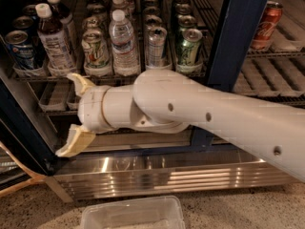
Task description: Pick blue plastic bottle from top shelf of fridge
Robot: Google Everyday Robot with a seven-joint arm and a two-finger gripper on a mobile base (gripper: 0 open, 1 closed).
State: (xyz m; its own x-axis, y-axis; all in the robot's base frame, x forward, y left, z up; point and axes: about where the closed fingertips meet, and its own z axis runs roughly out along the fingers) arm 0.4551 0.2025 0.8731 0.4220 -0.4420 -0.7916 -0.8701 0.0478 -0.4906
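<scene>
The blue plastic bottle stands upright at the front left of the top shelf, with dark drink, a white cap and a white label. A second such bottle stands behind it. My gripper is open and empty, its two tan fingers spread one above the other. It hangs in front of the lower rack, below and slightly right of the bottle. The fridge has a dark blue door frame and a ribbed steel base panel.
A blue can stands left of the bottle. A green-white can, a clear water bottle and more cans stand to its right. A red can sits behind the right door. A clear plastic bin lies on the floor.
</scene>
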